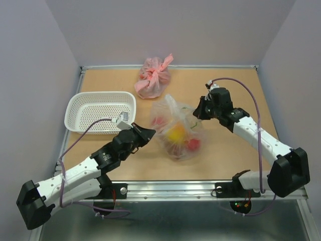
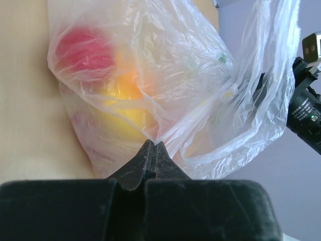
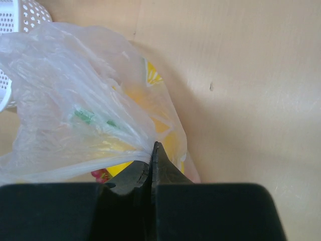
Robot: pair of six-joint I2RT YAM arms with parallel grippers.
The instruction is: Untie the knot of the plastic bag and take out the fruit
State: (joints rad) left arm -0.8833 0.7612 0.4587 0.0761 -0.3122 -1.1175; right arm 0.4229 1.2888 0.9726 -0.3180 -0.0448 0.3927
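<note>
Now, left end effector [image 2: 153, 146] and right end effector [image 3: 153, 149] both clamp the plastic bag [image 1: 169, 116], mid-worktop [image 1: 225, 155]; pull apart slowly and evenly, or that thin film tears and fruit [image 1: 176, 134] spills.

— What is held by the right gripper [image 3: 153, 150]?
— A fold of the plastic bag [image 3: 65, 100] is pinched between its closed fingers
— What is seen inside?
— Through the film yellow fruit [image 3: 145, 100] is seen; a white basket [image 3: 17, 17] is glimpsed far left
</note>
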